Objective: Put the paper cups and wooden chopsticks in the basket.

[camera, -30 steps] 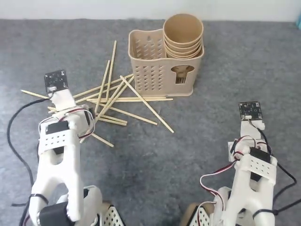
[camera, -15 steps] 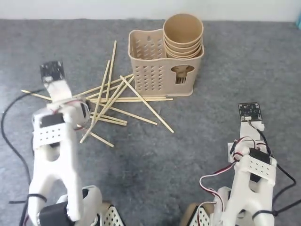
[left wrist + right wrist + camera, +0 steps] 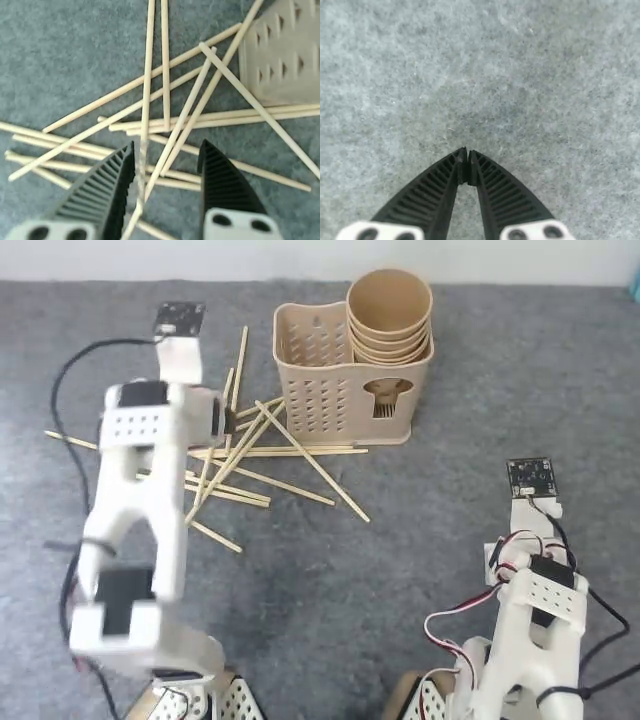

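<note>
From above, cups (image 3: 390, 302) are sitting stacked in the basket (image 3: 320, 405), and chopsticks (image 3: 300, 452) are lying scattered on the desk (image 3: 450, 490) beside it. The left wrist's left claw (image 3: 168, 145) is hovering released over crossed chopsticks. The right wrist's right claw (image 3: 468, 152) is staying clenched, grasping nothing, above the desk.

I see the left arm (image 3: 140, 500) extended at ten o'clock, left gripper (image 3: 167, 150) spread apart. The right arm (image 3: 540, 610) sits folded at five o'clock, right gripper (image 3: 466, 152) closed.
</note>
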